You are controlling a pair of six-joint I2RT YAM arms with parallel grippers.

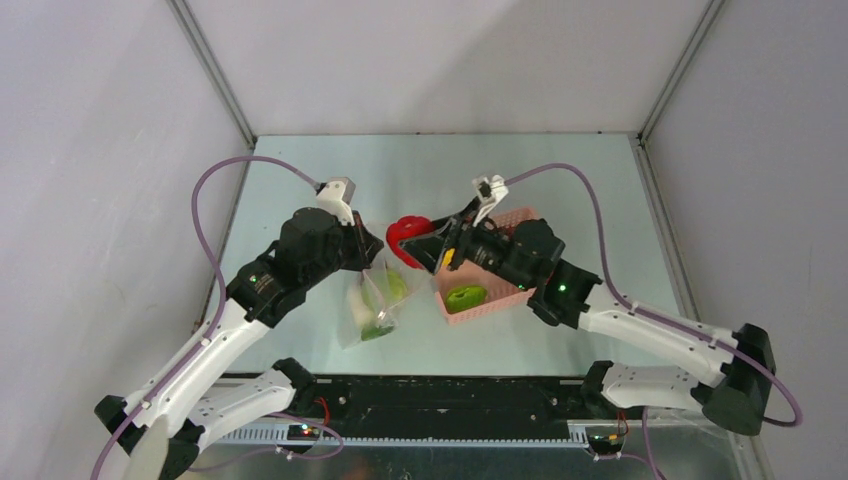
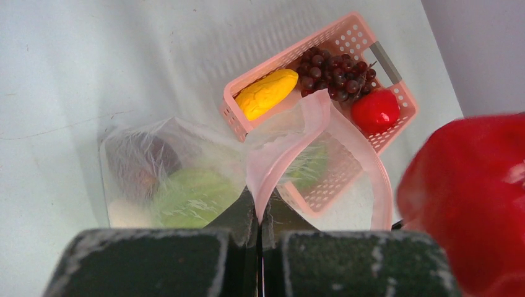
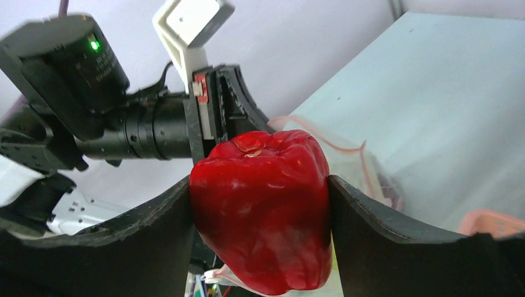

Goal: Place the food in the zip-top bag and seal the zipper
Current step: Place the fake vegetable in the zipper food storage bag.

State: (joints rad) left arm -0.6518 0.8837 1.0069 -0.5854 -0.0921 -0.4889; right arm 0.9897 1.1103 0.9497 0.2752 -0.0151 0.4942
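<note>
Matte pale-mint tabletop [image 1: 560,180], with plain grey walls closing round it. At the bag's mouth the left end effector [image 2: 259,213] is pinching tight on the zipper [image 2: 266,167] — a soft pale-pink strip that is curling open in a loop. The zip-top bag [image 2: 179,154] is lying on the tabletop just beside the basket [image 2: 234,114]. Its thin crinkled film is blurring the pieces inside: leafy green piece [image 2: 192,198], dark maroon piece [image 2: 145,164], white oblong [image 2: 127,213], the last hard to make out.

The right end effector [image 3: 259,185] is clamping a glossy, lobed red pepper [image 3: 260,235] between curved black jaws, raised near the bag's mouth — its lower tip is running out of frame.

The pink slatted basket is carrying a bumpy yellow piece [image 2: 267,93], maroon grapes [image 2: 334,68], a smooth red round piece [image 2: 374,110] and a lime-green piece [image 1: 466,296].
</note>
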